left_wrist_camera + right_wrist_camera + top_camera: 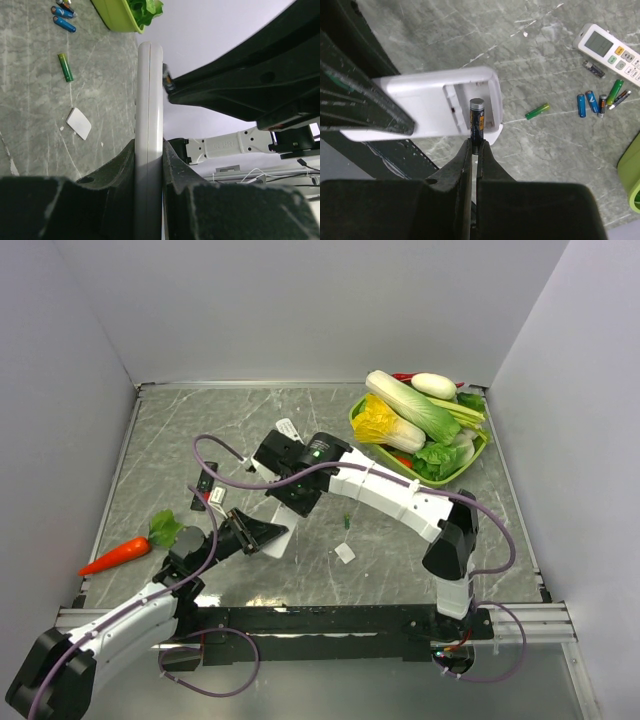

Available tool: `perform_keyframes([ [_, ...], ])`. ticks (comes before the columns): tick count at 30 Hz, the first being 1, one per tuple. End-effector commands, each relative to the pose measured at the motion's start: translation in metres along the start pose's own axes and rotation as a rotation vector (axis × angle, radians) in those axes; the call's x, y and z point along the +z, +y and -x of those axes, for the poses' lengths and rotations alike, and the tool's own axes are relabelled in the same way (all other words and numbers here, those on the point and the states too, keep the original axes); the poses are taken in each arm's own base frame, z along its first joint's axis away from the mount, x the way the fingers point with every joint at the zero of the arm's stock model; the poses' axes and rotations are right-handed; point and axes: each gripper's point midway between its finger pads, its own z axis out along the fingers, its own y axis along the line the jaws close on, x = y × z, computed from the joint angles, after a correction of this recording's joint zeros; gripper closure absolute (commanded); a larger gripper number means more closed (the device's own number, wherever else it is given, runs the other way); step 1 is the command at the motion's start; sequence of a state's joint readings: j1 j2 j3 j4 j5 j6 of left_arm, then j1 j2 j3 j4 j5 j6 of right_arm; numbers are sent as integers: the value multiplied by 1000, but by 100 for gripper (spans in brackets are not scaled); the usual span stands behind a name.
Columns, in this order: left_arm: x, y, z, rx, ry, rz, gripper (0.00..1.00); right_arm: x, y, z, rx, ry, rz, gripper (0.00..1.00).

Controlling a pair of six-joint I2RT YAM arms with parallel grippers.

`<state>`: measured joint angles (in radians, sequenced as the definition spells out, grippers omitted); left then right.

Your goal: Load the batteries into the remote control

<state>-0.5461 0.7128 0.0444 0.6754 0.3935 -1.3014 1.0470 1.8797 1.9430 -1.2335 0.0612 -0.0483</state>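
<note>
Left side: my left fingers (131,156) are clamped on the front and back faces of the white remote (427,102), lifting it off the surface (545,165) with its back turned toward my other wrist. The cover is off; the battery bay shows open and I see no cell seated in it.

Centre: my right fingers (468,156) are pressed together on the lower end of a dark battery (476,119). It stands nearly square to the remote's back, its silver cap over the bay's near end. From the left wrist I see only its tip beside the remote's edge. Whether it touches the bay floor, I cannot tell.

Right: loose batteries (592,101), blue, green and dark, lie on the surface, one green-yellow cell (537,111) nearer. A second remote (612,52) lies beyond them.

Step, as I judge it: seating the first cell. Next calls for laying the battery flat along the bay, correct end against the spring, pushing it home, then spreading the right fingers while the left holds the remote steady. Risk: the cell pops out or the remote twists.
</note>
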Motion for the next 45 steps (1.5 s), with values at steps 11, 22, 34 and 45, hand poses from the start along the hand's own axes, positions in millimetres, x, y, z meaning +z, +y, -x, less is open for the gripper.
perform_keyframes([
  [11,-17,29,-21,-21,38,19,98,5,-9,2,38,44,-61,100],
  [22,-16,20,-25,-12,79,-10,98,9,-6,8,27,20,-49,95],
  [34,-15,24,-26,-52,80,9,98,18,-9,-1,40,51,-74,78],
  [45,-12,28,-27,-78,93,40,98,16,-8,1,43,33,-65,69],
])
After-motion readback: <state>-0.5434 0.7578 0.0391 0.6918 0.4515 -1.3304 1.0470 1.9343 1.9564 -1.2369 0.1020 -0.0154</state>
